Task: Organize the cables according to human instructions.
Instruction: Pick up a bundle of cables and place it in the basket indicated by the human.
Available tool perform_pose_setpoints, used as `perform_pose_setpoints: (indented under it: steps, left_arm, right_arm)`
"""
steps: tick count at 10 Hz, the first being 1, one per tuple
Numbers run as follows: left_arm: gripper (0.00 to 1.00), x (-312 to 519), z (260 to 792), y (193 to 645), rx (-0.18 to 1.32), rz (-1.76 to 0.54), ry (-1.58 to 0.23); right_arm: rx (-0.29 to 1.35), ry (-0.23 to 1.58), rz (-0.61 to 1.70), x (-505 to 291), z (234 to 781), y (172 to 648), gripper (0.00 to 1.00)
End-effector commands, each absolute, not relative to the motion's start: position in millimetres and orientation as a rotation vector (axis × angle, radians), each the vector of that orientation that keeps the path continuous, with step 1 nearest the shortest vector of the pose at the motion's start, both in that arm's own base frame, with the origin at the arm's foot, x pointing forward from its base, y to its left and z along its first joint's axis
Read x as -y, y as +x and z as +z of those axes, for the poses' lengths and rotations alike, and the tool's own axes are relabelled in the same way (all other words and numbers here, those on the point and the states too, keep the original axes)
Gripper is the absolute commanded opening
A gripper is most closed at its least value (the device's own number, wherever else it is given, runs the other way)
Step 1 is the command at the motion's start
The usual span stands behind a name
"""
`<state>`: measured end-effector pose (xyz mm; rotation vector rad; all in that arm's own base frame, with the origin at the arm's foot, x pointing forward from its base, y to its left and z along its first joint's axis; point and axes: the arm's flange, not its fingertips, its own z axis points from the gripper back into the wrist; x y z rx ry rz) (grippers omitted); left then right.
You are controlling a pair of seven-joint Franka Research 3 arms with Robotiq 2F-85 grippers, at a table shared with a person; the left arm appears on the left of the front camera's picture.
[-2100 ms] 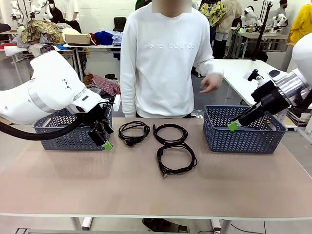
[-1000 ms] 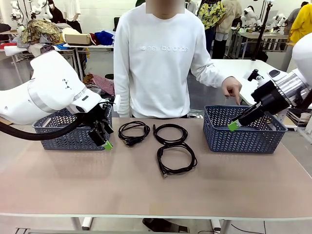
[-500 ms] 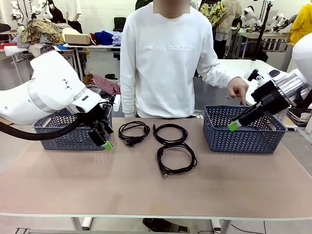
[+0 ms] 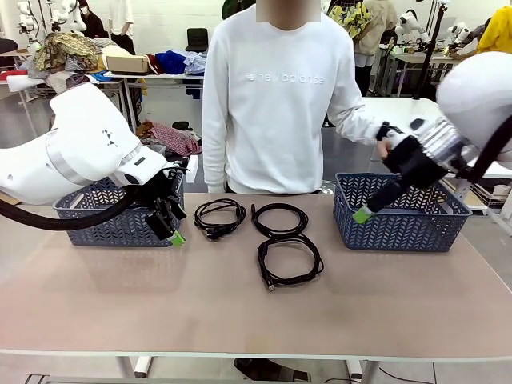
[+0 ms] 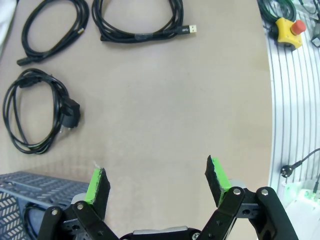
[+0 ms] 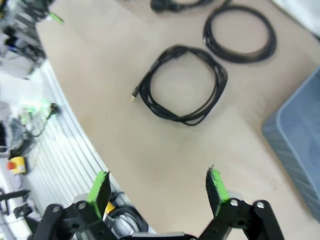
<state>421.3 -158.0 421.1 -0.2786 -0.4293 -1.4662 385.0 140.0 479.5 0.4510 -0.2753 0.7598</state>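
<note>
Three coiled black cables lie on the table's middle: one with a chunky plug, one beside it, and a nearer one with a USB end. What looks like a further dark cord lies in the left basket. My left gripper hangs open and holds nothing, by that basket's right front corner. My right gripper is open too, high at the right basket's left front.
A person in a white sweatshirt stands at the far side, one hand above the right basket's back, just behind my right wrist. The table's front half is bare. A yellow emergency stop sits off the table's edge.
My right arm has moved slightly left, at about the same height, to the right basket's left front. The person's hand came across to just behind my right wrist. The left arm stayed still.
</note>
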Motion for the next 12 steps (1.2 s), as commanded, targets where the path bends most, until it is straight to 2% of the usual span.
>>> perform_pose_setpoints:
  steps: [1,6,8,9,12]
  left_arm:
    - [1.00,157,421,421,0.427,-1.465,-0.279]
    - [1.00,157,421,421,0.427,-1.465,-0.279]
    - [1.00,157,421,421,0.427,-1.465,-0.279]
    - [1.00,157,421,421,0.427,-1.465,-0.279]
    - [1.00,157,421,421,0.427,-1.465,-0.279]
  right_arm:
    - [0.149,0.364,0.697,-178,496,392,1.00]
    - [0.109,0.148,0.663,-278,479,399,1.00]
    - [0.113,0.129,0.660,-296,472,398,1.00]
    - [0.100,0.186,0.698,-279,473,390,1.00]
    - [0.100,0.186,0.698,-279,473,390,1.00]
